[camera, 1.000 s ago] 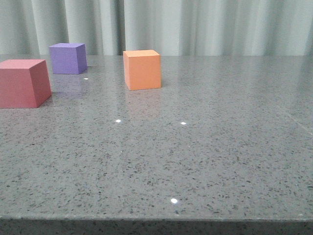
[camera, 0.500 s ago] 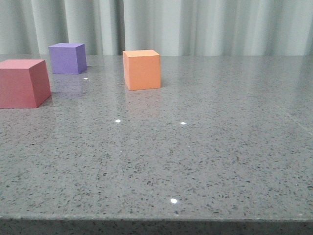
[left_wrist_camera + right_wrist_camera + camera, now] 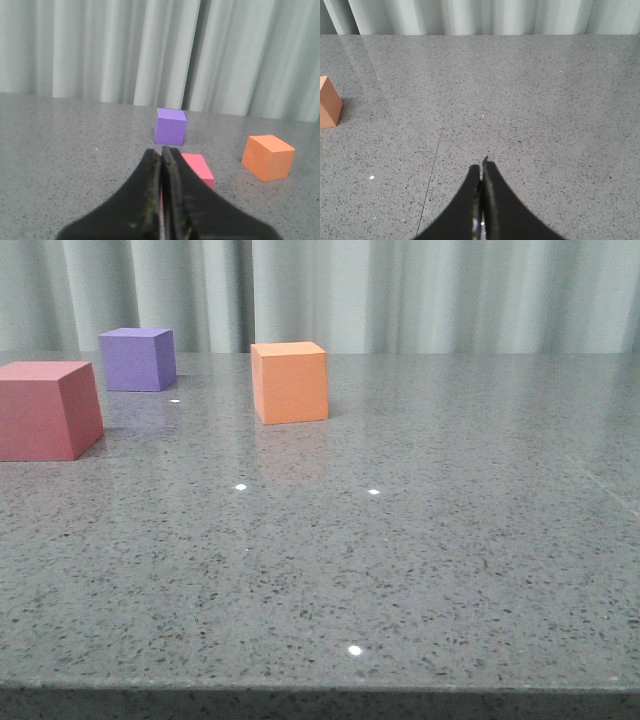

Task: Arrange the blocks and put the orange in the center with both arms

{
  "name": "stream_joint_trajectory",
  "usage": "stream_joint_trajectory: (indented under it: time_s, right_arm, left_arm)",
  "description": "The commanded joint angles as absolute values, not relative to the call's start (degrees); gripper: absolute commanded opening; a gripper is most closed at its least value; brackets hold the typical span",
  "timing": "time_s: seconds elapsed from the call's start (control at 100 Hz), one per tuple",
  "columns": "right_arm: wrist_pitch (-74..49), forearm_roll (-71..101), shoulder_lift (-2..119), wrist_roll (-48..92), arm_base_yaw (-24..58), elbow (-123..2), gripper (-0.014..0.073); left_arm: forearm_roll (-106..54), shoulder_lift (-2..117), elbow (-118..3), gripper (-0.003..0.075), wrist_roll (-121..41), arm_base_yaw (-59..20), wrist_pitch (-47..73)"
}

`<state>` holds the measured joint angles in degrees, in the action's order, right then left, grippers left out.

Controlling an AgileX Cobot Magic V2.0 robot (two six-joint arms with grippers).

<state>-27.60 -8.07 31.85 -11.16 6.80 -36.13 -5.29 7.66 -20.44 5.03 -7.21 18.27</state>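
Pale curtains back the speckled grey table [image 3: 420, 570], where the orange cube [image 3: 290, 382] stands mid-left, right of the purple cube [image 3: 138, 359] and red-pink cube [image 3: 45, 410]. Left wrist view: the left gripper [image 3: 161, 165] is pressed closed and empty, the red-pink cube just beyond. Right wrist view: the right gripper [image 3: 481, 172] is likewise closed and empty; the orange cube looks light and slightly soft, best pinched across opposite flat faces.

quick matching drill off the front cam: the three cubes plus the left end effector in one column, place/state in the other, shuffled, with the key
Things:
1. orange cube
2. purple cube
3. red-pink cube
4. left end effector

Place or state:
A. far back on the left, close to the curtain
B. shut, holding nothing
C. nearest the camera of the cubes, cut off by the left edge
D. rightmost of the three cubes

Pairs: 1-D, 2-A, 3-C, 4-B
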Motion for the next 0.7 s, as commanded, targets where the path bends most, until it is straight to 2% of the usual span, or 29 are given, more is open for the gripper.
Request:
stream_joint_trajectory:
  time_s: [0.0,0.28,0.46,0.69]
  right_arm:
    - [-22.91,-8.58,31.88,-11.17,6.35,-37.65,-0.0069]
    - [-22.91,-8.58,31.88,-11.17,6.35,-37.65,-0.0069]
    - [-22.91,-8.58,31.88,-11.17,6.35,-37.65,-0.0069]
    - [-22.91,-8.58,31.88,-11.17,6.35,-37.65,-0.0069]
  left_arm:
    - [-6.1,14.4,-29.63,-0.002,5.57,-7.08,21.72]
    - [-6.1,36.79,-53.28,-0.002,5.57,-7.08,43.46]
    - [-6.1,45.56,-60.67,-0.002,5.57,-7.08,45.99]
    - [-6.1,49.56,-61.77,-0.002,5.57,-7.08,45.95]
